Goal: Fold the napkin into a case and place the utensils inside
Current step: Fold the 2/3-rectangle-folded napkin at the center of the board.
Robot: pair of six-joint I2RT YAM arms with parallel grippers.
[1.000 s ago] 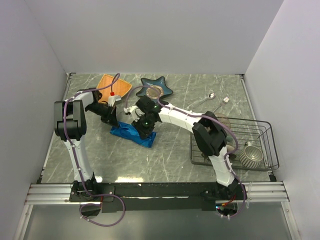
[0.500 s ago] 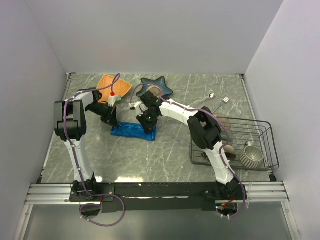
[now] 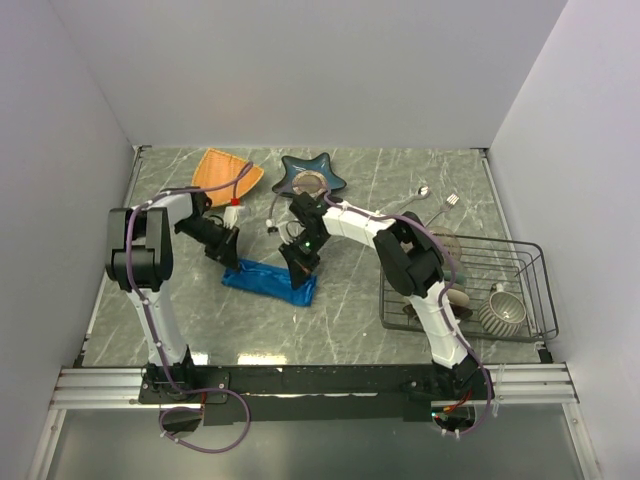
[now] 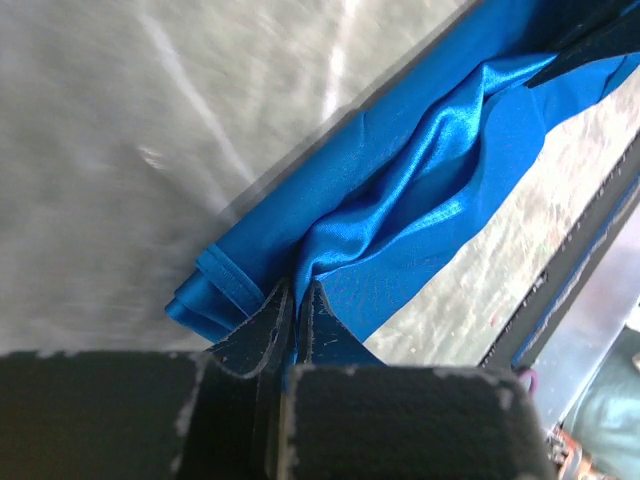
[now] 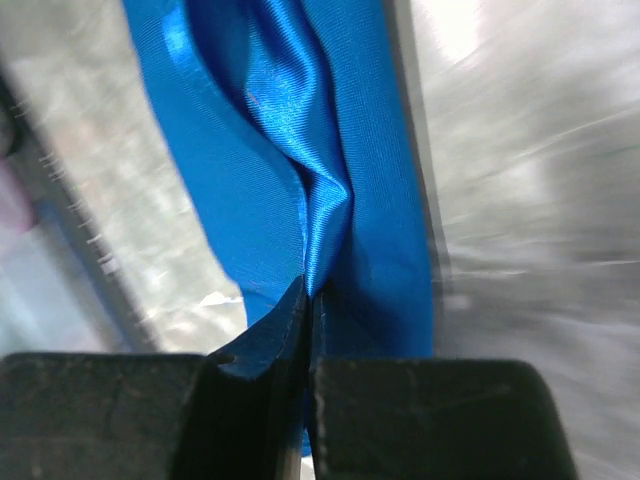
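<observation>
Grey marbled tabletop (image 3: 330, 320) spreads between white walls, and on it lies the napkin (image 3: 268, 281), a narrow, rumpled blue band on the near side of the star-shaped dish (image 3: 312, 176) and a little to its left. Both grippers are pinched tight on it: the left gripper (image 4: 293, 300) clamps a raised fold at the band's left end, and the right gripper (image 5: 308, 295) nips a ridge of cloth toward its right end. The satin looks slippery and both pinches are thin, so a pull could let the top layer slide free or drag only one ply, skewing the fold. If the arms draw apart unevenly, the band may twist and the case lose its opening. Farther back, to the right of the star-shaped dish and well apart from the cloth, rest the spoon (image 3: 421, 191) and fork (image 3: 449, 202), untouched. A crooked case would make sliding them in awkward.
</observation>
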